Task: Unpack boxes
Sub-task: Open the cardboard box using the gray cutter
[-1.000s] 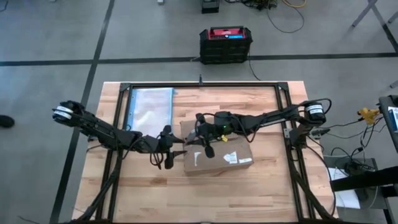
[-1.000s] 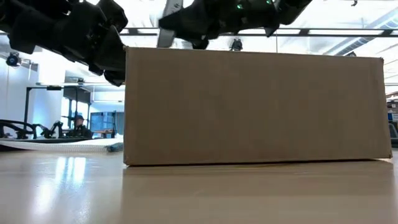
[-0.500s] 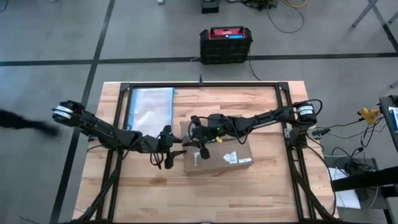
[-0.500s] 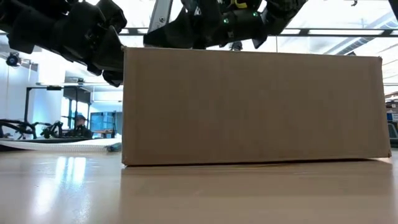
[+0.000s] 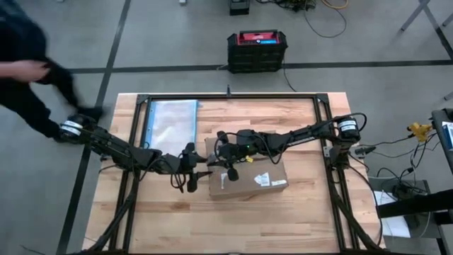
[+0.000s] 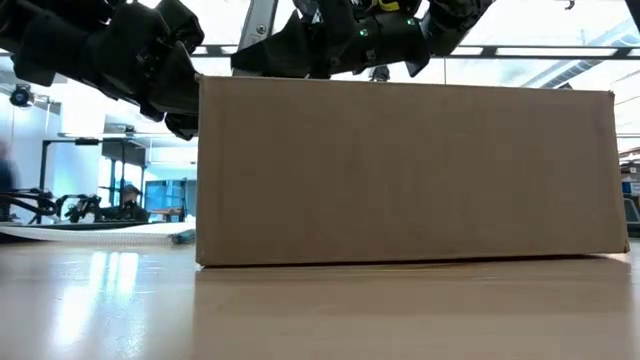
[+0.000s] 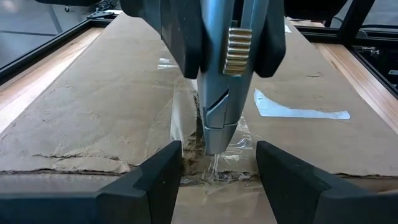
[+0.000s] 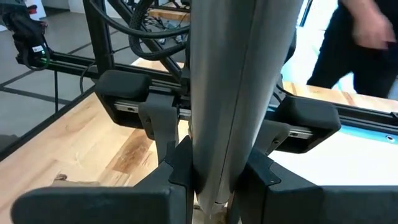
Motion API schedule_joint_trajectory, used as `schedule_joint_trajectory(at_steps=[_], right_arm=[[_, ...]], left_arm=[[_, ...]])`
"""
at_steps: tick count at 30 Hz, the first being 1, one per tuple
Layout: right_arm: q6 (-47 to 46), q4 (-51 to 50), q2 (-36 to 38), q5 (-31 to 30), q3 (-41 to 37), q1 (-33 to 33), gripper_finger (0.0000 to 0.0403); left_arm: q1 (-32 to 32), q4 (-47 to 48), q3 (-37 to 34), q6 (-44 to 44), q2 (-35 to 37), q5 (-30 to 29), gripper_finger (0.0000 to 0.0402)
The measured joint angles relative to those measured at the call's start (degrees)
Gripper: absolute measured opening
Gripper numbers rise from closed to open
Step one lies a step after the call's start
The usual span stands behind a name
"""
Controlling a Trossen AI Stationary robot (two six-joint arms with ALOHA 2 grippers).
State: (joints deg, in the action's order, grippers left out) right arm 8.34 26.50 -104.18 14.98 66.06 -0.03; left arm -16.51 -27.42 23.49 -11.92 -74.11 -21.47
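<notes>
Grey concrete floor with dark tape lines runs all round the table (image 5: 283, 113), a pale butcher-block top of glued wood strips set in a black metal frame. Everything can be placed from the cardboard box (image 5: 255, 177), which sits near the table's middle, closer to the right arm's side. It is plain brown corrugated board, long and low, flaps down and shut, with clear tape along its centre seam and a white strip of tape on top; from the low view it shows as one broad flat wall (image 6: 400, 170) resting square on the glossy wood. Its contents cannot be seen.

Beyond the box, toward the far left corner, lies a clear plastic bag (image 5: 172, 122) with a blue edge, flat on the wood. Farther back, off the table on the floor, stands a black crate (image 5: 256, 51) with a red top.

At the box's left end the left gripper (image 5: 200, 174) hangs with its dark fingers (image 7: 155, 186) about half open, one either side of the taped seam, holding nothing. Over the same end the right gripper (image 5: 225, 166) is closed narrow on a slim silver tool (image 7: 217, 106), a ridged metal piece whose tip is set down onto the crinkled tape at the seam.

A person in dark clothes (image 5: 28, 64) is by the left arm's base.
</notes>
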Motion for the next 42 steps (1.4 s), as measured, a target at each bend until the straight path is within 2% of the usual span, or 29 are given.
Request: schedule_joint_trajectory(at_steps=[14, 23, 33, 42], right_arm=[[-1.13, 0.38, -0.98, -1.98, -0.07, 0.03, 0.0057], [-2.89, -0.44, -0.74, -3.23, -0.71, 1.16, 0.0057], [-3.41, -0.17, 0.04, -3.65, -2.68, 1.27, 0.0057], [-4.00, -0.19, 2.21, -4.47, -4.85, 1.16, 0.0057]], left_arm=[[0.00, -0.02, -0.04, -0.54, -0.04, 0.02, 0.0195], [0.00, 0.42, -0.04, -0.61, -0.04, -0.19, 0.0183], [0.00, 0.87, -0.04, -0.89, -0.04, -0.31, 0.0197], [-0.02, 1.05, 0.02, -1.01, -0.07, -0.26, 0.0184]])
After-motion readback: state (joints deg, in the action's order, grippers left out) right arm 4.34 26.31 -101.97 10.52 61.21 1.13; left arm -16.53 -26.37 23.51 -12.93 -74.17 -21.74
